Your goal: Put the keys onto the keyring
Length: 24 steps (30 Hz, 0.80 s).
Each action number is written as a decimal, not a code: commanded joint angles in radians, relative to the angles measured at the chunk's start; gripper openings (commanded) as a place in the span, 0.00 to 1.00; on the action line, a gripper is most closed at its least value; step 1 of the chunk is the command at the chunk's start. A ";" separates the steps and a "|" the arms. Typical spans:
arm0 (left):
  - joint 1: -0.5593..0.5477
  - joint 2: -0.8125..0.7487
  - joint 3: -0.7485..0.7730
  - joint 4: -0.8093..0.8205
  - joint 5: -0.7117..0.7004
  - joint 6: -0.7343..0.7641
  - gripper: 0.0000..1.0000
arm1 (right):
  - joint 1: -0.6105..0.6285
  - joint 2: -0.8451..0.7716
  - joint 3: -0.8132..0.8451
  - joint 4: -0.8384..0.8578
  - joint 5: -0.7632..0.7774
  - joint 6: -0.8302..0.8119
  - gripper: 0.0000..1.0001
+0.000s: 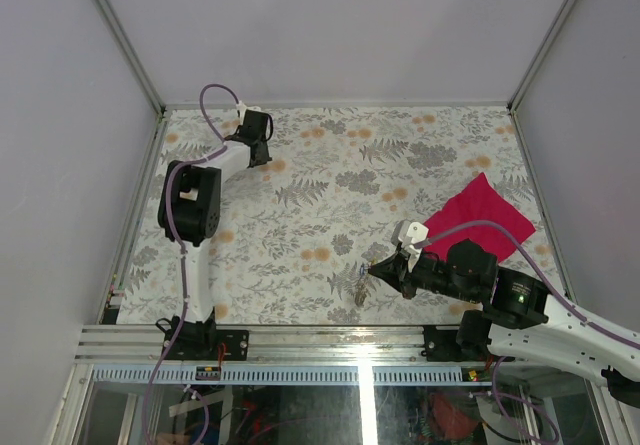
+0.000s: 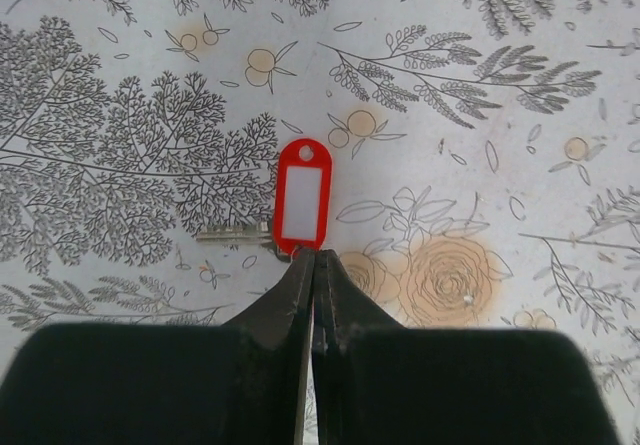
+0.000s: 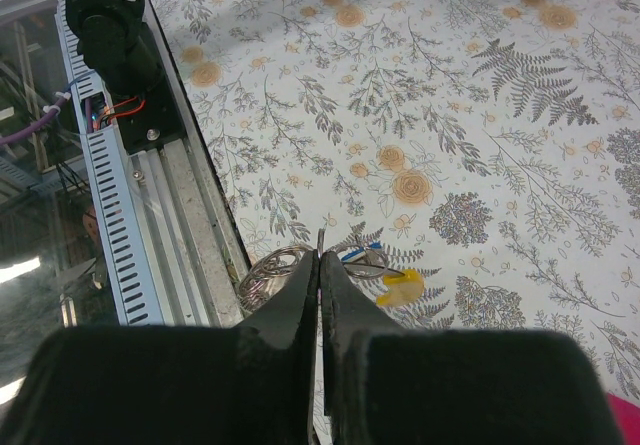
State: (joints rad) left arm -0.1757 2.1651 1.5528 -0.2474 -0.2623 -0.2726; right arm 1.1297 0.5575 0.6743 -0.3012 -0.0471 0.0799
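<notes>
At the floral table's near edge, the closed right gripper adjoins a thin silvery keyring; the closed left gripper touches a red-tagged key, open tabletop between.

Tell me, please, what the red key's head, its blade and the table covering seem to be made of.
Red key's head: probably plastic, glossy red frame around a white label window. Blade: metal, flat silvery grey sheen. Table covering: printed cloth or vinyl, matt, grey ferns and orange flowers; I cannot tell which.
</notes>
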 commanded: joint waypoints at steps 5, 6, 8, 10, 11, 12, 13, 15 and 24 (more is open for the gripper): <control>0.004 -0.141 -0.102 0.128 0.041 0.045 0.09 | 0.006 -0.004 0.012 0.086 -0.020 0.010 0.00; 0.005 -0.144 -0.109 0.128 0.033 0.043 0.24 | 0.005 -0.004 0.010 0.086 -0.022 0.010 0.00; 0.005 -0.145 -0.119 0.126 0.019 0.044 0.34 | 0.007 -0.004 0.010 0.086 -0.023 0.011 0.00; 0.005 -0.136 -0.116 0.121 0.017 0.057 0.39 | 0.006 -0.004 0.010 0.085 -0.024 0.011 0.00; 0.006 -0.126 -0.106 0.108 0.014 0.065 0.41 | 0.005 -0.004 0.010 0.085 -0.024 0.011 0.00; 0.005 -0.114 -0.092 0.091 0.010 0.072 0.42 | 0.005 -0.005 0.010 0.084 -0.024 0.012 0.00; 0.007 -0.103 -0.081 0.080 0.011 0.078 0.43 | 0.006 -0.005 0.010 0.083 -0.023 0.011 0.00; 0.010 -0.083 -0.053 0.060 0.027 0.082 0.43 | 0.005 -0.007 0.010 0.081 -0.019 0.011 0.00; 0.020 0.019 0.063 -0.013 0.042 0.068 0.39 | 0.006 -0.006 0.008 0.082 -0.017 0.010 0.00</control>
State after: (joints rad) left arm -0.1696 2.1494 1.5551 -0.2340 -0.2245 -0.2081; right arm 1.1297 0.5575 0.6735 -0.3012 -0.0544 0.0803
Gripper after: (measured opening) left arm 0.408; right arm 0.010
